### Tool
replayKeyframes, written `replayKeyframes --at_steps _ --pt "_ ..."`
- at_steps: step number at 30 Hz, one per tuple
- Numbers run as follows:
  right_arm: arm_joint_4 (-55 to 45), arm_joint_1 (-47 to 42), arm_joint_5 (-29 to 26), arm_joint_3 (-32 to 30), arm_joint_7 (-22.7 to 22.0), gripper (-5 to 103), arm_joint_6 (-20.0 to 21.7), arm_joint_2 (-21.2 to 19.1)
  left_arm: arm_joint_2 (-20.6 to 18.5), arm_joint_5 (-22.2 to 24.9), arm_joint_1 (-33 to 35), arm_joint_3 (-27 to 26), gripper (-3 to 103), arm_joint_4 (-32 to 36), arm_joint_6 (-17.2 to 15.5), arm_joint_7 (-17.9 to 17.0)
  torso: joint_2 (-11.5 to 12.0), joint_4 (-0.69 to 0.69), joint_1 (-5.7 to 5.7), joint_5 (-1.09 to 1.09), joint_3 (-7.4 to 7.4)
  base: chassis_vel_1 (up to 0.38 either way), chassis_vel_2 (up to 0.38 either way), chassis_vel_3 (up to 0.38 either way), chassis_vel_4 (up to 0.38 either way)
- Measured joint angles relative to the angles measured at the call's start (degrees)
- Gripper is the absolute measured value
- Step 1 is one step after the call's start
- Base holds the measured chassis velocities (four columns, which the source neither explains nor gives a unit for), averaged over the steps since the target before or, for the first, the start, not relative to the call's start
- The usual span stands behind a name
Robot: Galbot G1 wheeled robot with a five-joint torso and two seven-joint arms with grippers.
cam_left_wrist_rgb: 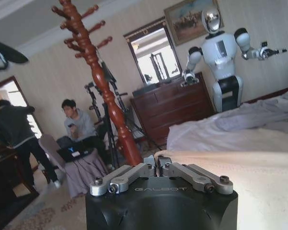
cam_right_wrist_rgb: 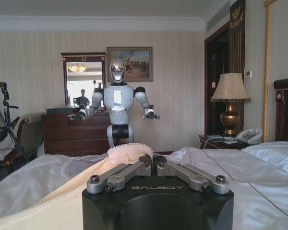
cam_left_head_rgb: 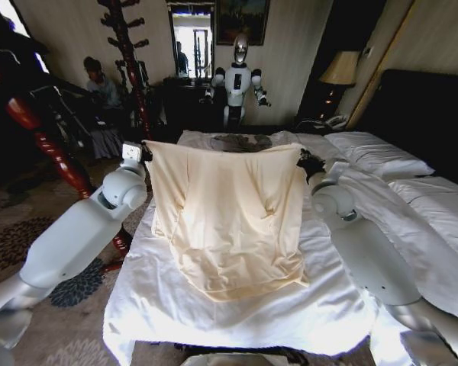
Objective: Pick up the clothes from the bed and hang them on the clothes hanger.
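Note:
The clothes [cam_left_head_rgb: 229, 221], a pale cream-yellow garment, hang spread wide between my two arms, with the lower hem resting on the bed [cam_left_head_rgb: 214, 316]. My left gripper [cam_left_head_rgb: 143, 152] is shut on the top left corner. My right gripper [cam_left_head_rgb: 309, 162] is shut on the top right corner. In the left wrist view the left gripper [cam_left_wrist_rgb: 157, 165] is pinched shut, with cream fabric [cam_left_wrist_rgb: 259, 187] stretching away from it. In the right wrist view a bunched fold of cream fabric [cam_right_wrist_rgb: 129, 152] sits at the shut right gripper [cam_right_wrist_rgb: 153, 160]. The clothes hanger is out of view.
A small grey-blue garment [cam_left_head_rgb: 240, 142] lies at the bed's far end. A red-brown wooden coat stand [cam_left_head_rgb: 130, 53] rises left of the bed, with a second turned post [cam_left_head_rgb: 46, 145] nearer. Another robot [cam_left_head_rgb: 238, 76] stands by a dresser. Pillows [cam_left_head_rgb: 374, 156] lie to the right.

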State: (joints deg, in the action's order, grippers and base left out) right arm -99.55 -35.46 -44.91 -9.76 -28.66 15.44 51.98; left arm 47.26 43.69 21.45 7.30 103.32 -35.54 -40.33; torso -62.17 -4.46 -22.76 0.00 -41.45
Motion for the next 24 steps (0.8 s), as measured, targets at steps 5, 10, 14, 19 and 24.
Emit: replayKeyframes --at_steps 5,10,14,19,24 --pt "4.8 0.2 2.4 1.6 0.5 1 -0.9 2.7 3.8 0.0 1.4 1.5 2 -4.7 1.6 1.5 0.0 -0.01 -0.01 0.01 0.0 0.0 0.0 0.0 0.0" --pt "9.6 1.3 4.3 2.7 1.2 1 -2.0 4.4 6.8 0.6 1.4 2.0 2 -9.1 3.9 3.1 0.0 0.01 -0.01 0.01 0.0 0.0 0.0 0.0 0.0" --pt "12.8 2.0 4.9 3.1 1.8 1 -2.7 5.3 9.1 1.4 0.6 2.1 2 -12.8 5.8 4.6 0.0 -0.01 -0.01 0.01 0.0 0.0 0.0 0.0 0.0" --pt "14.5 2.2 5.2 3.2 2.2 1 -2.9 5.9 10.2 4.3 0.7 1.8 2 -14.5 6.7 5.8 0.0 -0.01 -0.01 0.01 0.0 0.0 0.0 0.0 0.0" --pt "15.2 2.4 5.3 3.3 2.5 1 -3.1 6.2 10.3 5.5 1.8 1.5 2 -14.7 7.9 7.3 0.0 0.0 -0.01 0.0 0.0 0.0 0.0 0.0 0.0"
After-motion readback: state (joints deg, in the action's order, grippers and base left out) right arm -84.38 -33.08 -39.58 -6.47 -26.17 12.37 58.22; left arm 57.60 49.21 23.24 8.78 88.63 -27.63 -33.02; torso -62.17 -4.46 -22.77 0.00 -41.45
